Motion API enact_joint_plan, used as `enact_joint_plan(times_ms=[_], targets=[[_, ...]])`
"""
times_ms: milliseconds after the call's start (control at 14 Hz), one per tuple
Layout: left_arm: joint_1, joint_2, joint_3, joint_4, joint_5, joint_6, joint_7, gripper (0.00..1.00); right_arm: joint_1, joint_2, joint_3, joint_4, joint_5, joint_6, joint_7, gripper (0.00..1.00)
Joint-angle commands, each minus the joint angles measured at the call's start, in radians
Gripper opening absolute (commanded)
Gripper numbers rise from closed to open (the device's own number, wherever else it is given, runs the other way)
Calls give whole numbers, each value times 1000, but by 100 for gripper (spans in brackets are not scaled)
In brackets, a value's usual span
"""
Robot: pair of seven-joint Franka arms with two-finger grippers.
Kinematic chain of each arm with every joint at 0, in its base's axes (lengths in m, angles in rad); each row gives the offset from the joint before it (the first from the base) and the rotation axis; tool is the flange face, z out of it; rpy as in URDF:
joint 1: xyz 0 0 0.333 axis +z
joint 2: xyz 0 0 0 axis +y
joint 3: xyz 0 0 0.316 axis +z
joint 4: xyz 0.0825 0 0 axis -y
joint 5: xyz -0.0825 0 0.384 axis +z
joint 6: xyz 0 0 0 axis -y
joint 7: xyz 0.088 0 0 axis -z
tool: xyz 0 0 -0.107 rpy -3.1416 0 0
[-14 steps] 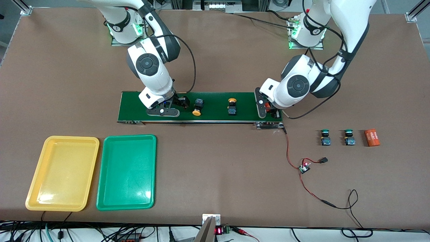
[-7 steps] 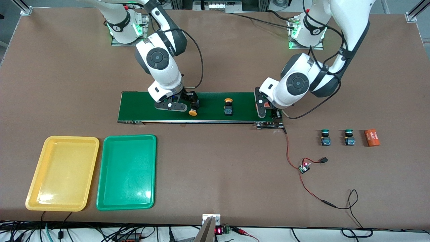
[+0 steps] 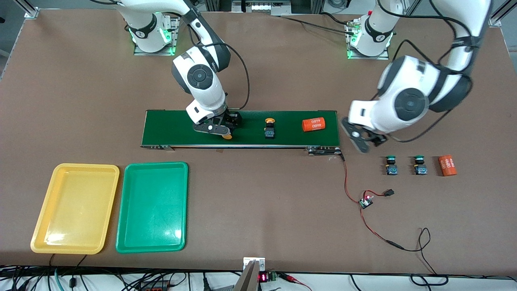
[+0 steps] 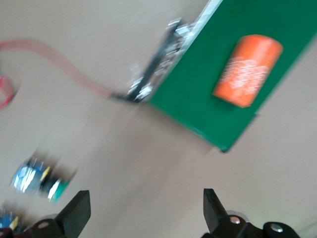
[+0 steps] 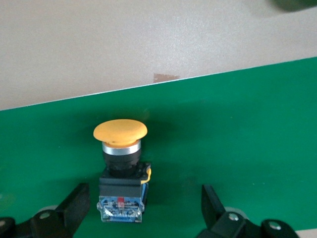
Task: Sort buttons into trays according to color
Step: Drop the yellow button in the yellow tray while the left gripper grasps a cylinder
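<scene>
**Right gripper poised over a yellow-capped button on the belt**

Front view. You had the right gripper [image 3: 220, 128] low over the dark-green conveyor belt [image 3: 169, 128], directly above a yellow-capped button [image 3: 228, 136] whose cap just showed beneath it. A second yellow-capped button [image 3: 269, 128] and an orange cylinder [image 3: 314, 124] lay on the belt toward the left arm's end. The left gripper [image 3: 363, 139] hung over bare table just off that end of the belt, above and beside two green-capped buttons [image 3: 391, 165], which stood next to another orange cylinder [image 3: 447, 165]. The yellow tray [image 3: 42, 234] and green tray [image 3: 125, 238], glossy shallow plastic with rounded corners, sat side by side, nearer the camera than the belt, holding nothing.

Left wrist view. The left fingers [image 4: 74, 214] stood wide apart and gripped nothing; one green-capped button lay blurred at the edge.

Right wrist view. The right fingers [image 5: 74, 206] were fully spread, the button's blue-and-black body lying closer to one of them. To do this step well, you would have centred the jaws on that square body, not the smooth domed cap, before closing; the matte belt offered little to steady it.
</scene>
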Motion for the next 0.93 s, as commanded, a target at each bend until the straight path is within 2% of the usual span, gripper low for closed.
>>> enact_joint_plan(times_ms=[0, 72, 143, 215, 287, 358, 573, 645, 860], targets=[[12, -10, 93, 2, -1, -17, -140, 100, 2, 2, -1, -2, 0, 21, 5, 81], [15, -5, 141, 2, 3, -8, -156, 100, -1, 5, -1, 0, 0, 24, -2, 64], [15, -4, 194, 2, 3, 4, -159, 100, -4, 6, -1, 0, -1, 24, -5, 41], [24, -2, 254, 4, 0, 50, -159, 100, -5, 6, -1, 0, -4, 24, -6, 25], [29, 4, 293, 2, -1, 117, -159, 100, -7, 5, -1, -2, -6, 22, -6, 13], [37, 16, 340, 2, -1, 192, -159, 100, -8, 5, -1, -2, -6, 22, -11, 8], [46, 82, 463, 2, -16, 412, -159, 100, -34, -6, -10, 5, -6, 13, -104, 5], [48, 110, 497, 2, -74, 484, -159, 100, -62, -21, -18, 17, -6, -1, -161, 5], [48, 202, 532, 2, -203, 538, -156, 100, -207, -58, -63, 125, -6, -155, -438, 5]])
